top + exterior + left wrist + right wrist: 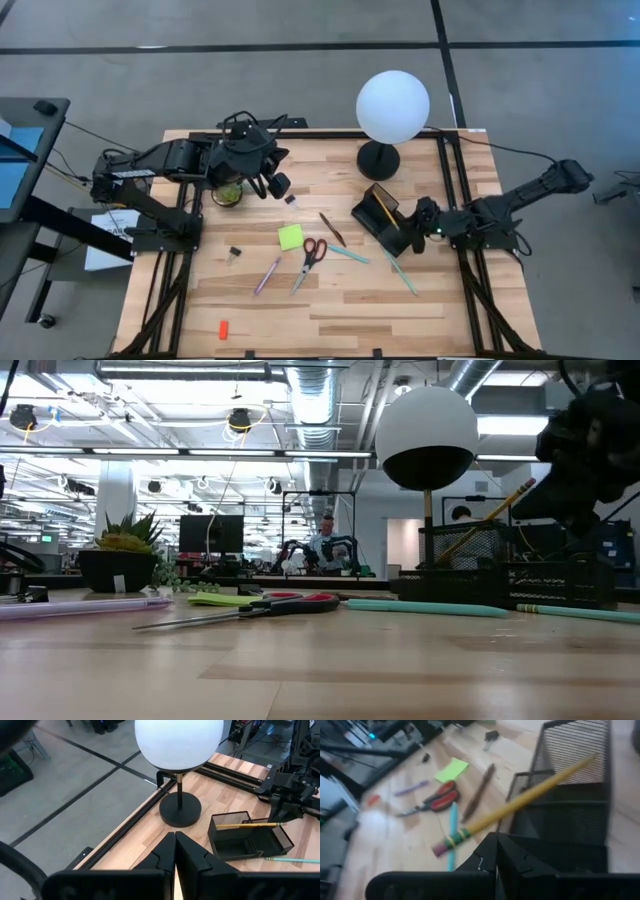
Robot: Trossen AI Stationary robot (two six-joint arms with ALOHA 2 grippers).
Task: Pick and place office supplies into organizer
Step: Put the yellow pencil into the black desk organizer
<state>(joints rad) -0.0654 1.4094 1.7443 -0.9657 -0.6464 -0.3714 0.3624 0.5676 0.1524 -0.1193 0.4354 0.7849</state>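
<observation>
On the wooden table (400, 300), seen from above, the left gripper (278, 186) hovers near the back left, just beside the small potted plant (228, 194). Its wrist camera shows both fingers (165, 854) pressed together with nothing between them.

Loose supplies lie across the middle: a red-orange piece (223, 328) near the front edge, a black clip (234, 254), a purple pen (266, 276), the lime-green sticky-note pad (291, 237), the red-handled scissors (309, 260), a brown pencil (331, 228) and two teal pens (348, 254) (400, 272).

Farther right, the black mesh organizer (381, 216) sits in front of the globe lamp (392, 108). A yellow pencil (520, 800) leans tilted in it, eraser end sticking out over the rim.

The right gripper (420, 226) is at the organizer's right end; its fingers (495, 855) look closed, empty, just below the pencil's eraser end.
</observation>
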